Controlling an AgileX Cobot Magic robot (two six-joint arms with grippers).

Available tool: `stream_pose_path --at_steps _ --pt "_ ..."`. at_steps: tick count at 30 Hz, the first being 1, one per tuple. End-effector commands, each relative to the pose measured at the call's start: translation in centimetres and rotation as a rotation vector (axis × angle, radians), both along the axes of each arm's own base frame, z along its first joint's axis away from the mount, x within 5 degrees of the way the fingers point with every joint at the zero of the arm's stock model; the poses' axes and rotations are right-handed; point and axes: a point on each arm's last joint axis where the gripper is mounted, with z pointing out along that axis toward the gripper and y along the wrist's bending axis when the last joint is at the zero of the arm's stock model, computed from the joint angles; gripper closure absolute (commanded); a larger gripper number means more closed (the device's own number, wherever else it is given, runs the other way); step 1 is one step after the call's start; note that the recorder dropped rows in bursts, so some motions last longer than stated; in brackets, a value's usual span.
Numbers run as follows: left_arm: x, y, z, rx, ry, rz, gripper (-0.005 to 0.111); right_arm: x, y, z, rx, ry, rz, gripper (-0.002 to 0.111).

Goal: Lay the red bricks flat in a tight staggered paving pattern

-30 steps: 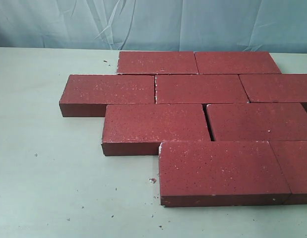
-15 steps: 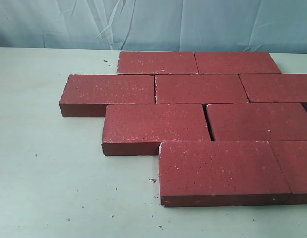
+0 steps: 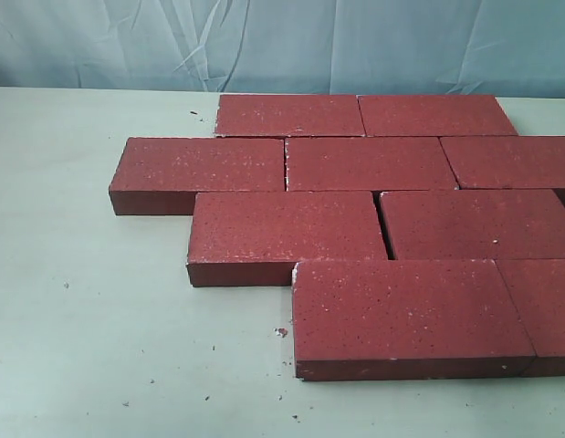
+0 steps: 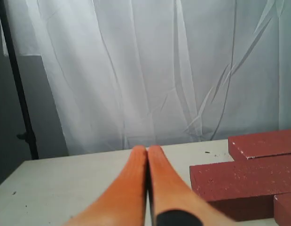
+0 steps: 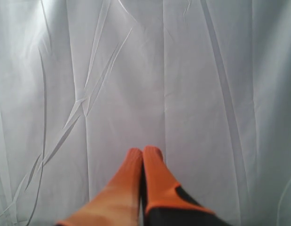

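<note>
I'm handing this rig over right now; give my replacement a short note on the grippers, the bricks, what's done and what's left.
Left gripper: shut, empty, clear of the bricks.
Right gripper: shut, empty, facing the curtain.
Red bricks: nine lie flat on the table in four staggered rows, two, three, two, two from back to front; the right-hand ones run out of the exterior view.
Done: the pattern looks laid.
Left: perhaps close the thin dark gap between the left third-row brick and the right third-row brick; other joints look tight.
</note>
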Motion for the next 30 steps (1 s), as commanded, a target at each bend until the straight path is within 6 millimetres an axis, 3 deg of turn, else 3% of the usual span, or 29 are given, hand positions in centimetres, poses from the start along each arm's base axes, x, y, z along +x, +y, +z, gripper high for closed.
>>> stream_pose_path --at_steps 1,6,9,30 --pt "0.3 0.0 -1.6 -0.013 0.031 -0.001 0.107 0.0 0.0 -0.2 0.001 0.011 -0.004 0.109" --pt "0.5 -0.1 -3.0 -0.046 0.077 -0.005 0.107 0.0 0.0 -0.2 0.001 0.011 -0.004 0.109" --pt "0.4 0.0 -4.4 -0.037 0.231 0.006 0.107 0.0 0.0 -0.2 0.001 0.011 -0.004 0.109" --pt "0.4 0.0 -4.4 -0.035 0.226 0.007 0.107 0.0 0.0 -0.2 0.001 0.011 -0.004 0.109"
